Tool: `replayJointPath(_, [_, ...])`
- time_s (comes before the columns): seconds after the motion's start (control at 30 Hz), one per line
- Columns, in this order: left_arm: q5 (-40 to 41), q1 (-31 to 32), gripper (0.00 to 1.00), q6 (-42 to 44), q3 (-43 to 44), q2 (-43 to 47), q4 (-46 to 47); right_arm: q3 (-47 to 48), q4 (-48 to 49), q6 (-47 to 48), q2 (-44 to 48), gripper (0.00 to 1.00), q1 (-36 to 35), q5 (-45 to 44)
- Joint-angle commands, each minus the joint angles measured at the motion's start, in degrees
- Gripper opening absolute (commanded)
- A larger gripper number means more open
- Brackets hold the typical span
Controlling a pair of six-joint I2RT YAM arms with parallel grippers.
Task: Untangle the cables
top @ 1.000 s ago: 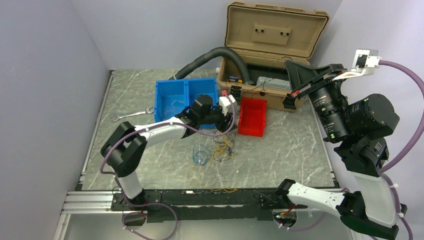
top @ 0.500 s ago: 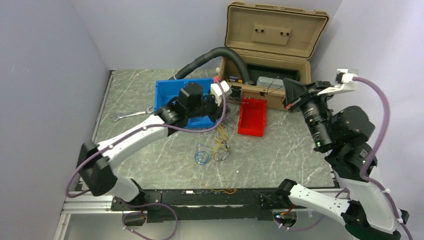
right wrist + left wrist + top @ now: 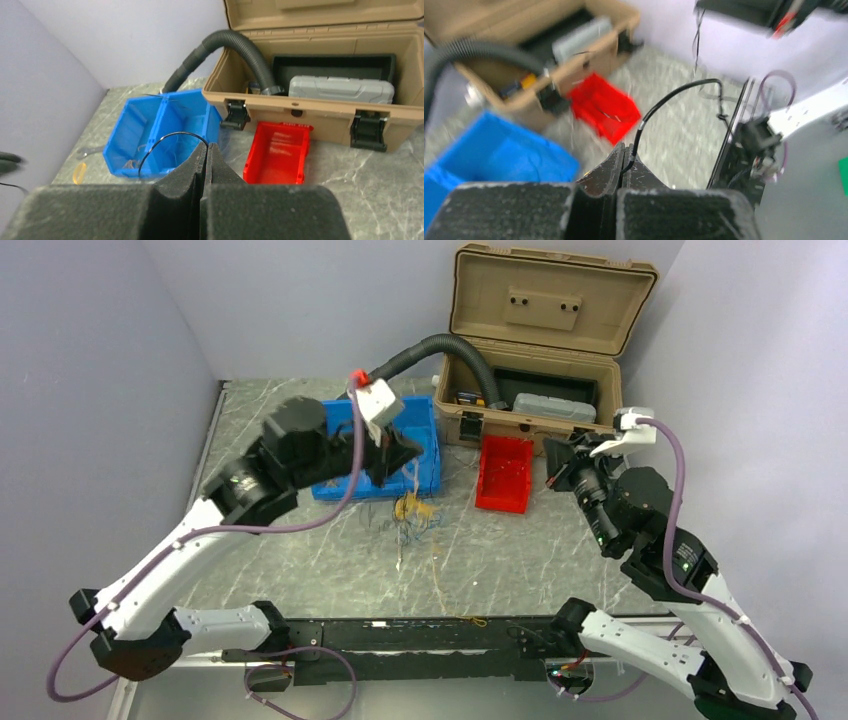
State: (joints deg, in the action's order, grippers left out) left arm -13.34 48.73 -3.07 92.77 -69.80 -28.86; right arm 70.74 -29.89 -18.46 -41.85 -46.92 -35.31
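The cables (image 3: pixel 412 511) are a small yellow, blue and black tangle just in front of the blue bin (image 3: pixel 428 462), with thin strands trailing toward the near edge. My left gripper (image 3: pixel 404 460) hangs above the tangle. In the left wrist view it (image 3: pixel 625 149) is shut on a thin black cable (image 3: pixel 664 102) that arcs up and to the right. My right gripper (image 3: pixel 553 468) hovers to the right of the red bin (image 3: pixel 503 476). In the right wrist view it (image 3: pixel 206 146) is shut on a black cable (image 3: pixel 159 143) that loops out to the left.
An open tan toolbox (image 3: pixel 540 340) stands at the back with a thick grey corrugated hose (image 3: pixel 420 348) running out of it. The red bin sits in front of the toolbox. A wrench (image 3: pixel 90 150) lies left of the blue bin (image 3: pixel 150 125).
My left gripper shut on a cable, then rose and swung left, and the tangle moved toward the blue bin. My right gripper came down and to the left, still shut.
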Motion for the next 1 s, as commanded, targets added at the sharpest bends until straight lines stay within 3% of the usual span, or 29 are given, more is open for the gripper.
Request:
replayJointPath(0.0, [4.28, -0.98, 0.0, -6.22, -15.39, -2.28, 1.47, -4.08, 1.49, -2.22, 0.86, 0.0, -0.08, 3.75])
replayJointPath(0.17, [6.04, -1.18, 0.0, -3.88, 4.51, -5.06, -12.64, -4.53, 0.28, -2.26, -2.03, 0.0, -0.06, 8.56])
replayJointPath(0.3, [8.06, -1.15, 0.0, -3.65, 11.28, -3.62, -18.32, -5.93, 1.89, -1.84, -3.93, 0.0, -0.02, 13.98])
replayJointPath(0.43, [10.74, -1.13, 0.0, -4.86, 4.55, -1.02, -19.47, -9.19, 5.95, -0.84, -4.39, 0.0, 0.02, 22.33])
replayJointPath(0.67, [13.17, -3.44, 0.0, -7.37, -7.95, 7.01, -14.42, -11.26, 15.03, -1.07, -12.43, 0.0, -1.01, 45.57])
replayJointPath(0.83, [12.16, -8.88, 0.0, -8.87, -16.99, 11.97, -9.42, -8.25, 21.16, 0.55, -19.28, 0.0, -7.92, 45.44])
replayJointPath(0.97, [13.07, -12.07, 0.0, -9.03, -21.03, 14.06, -8.08, -4.52, 20.79, 1.67, -25.43, 0.0, -11.06, 45.8])
